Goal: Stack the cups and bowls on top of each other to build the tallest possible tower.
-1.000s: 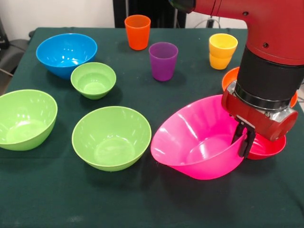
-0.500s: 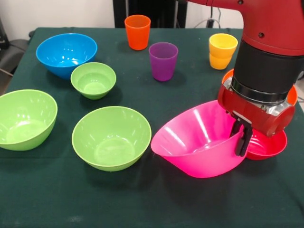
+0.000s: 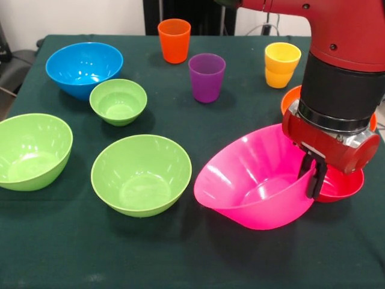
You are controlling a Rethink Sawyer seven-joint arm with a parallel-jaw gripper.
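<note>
Nearest on the dark green counter [image 3: 198, 265], the large pink bowl [image 3: 252, 186] sits tipped, its far-right rim pinched between the fingers of the robot's hand [image 3: 314, 176]. Beside it lies a small red bowl [image 3: 340, 188], with an orange bowl [image 3: 291, 98] behind the arm. Left are three lime green bowls [image 3: 141, 174] and, farther back, a blue bowl [image 3: 84, 67]. Farthest stand the purple cup [image 3: 206, 77], yellow cup [image 3: 281, 64] and orange cup [image 3: 174, 40]. Apparently no tower exists yet; all stacking remains.
</note>
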